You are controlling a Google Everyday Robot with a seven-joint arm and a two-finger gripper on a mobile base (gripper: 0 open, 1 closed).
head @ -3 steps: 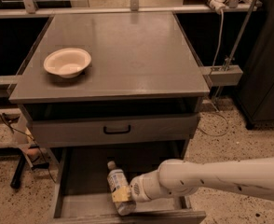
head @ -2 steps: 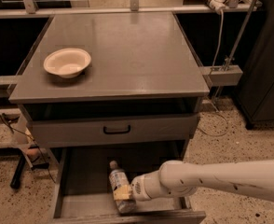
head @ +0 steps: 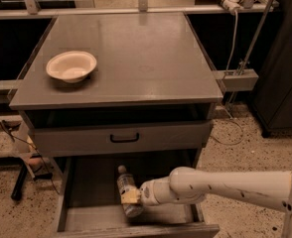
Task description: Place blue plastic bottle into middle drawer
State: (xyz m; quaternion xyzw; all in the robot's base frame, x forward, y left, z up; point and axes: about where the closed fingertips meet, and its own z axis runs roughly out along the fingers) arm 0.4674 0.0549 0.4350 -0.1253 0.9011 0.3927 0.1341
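Observation:
The blue plastic bottle (head: 125,185) is a small clear bottle with a white cap. It lies lengthwise inside the pulled-out middle drawer (head: 86,195), cap pointing toward the back. My gripper (head: 131,197) reaches in from the right on a white arm and is shut on the bottle's lower half. It holds the bottle low over the drawer floor. I cannot tell whether the bottle touches the floor.
A white bowl (head: 71,66) sits on the left of the grey cabinet top (head: 136,48). The upper drawer with a small black handle (head: 124,138) is closed, right above the open drawer. A dark cabinet (head: 285,83) stands at the right. Cables hang at the back right.
The bottle and my gripper have shifted slightly farther back into the drawer. The arm has come a little lower.

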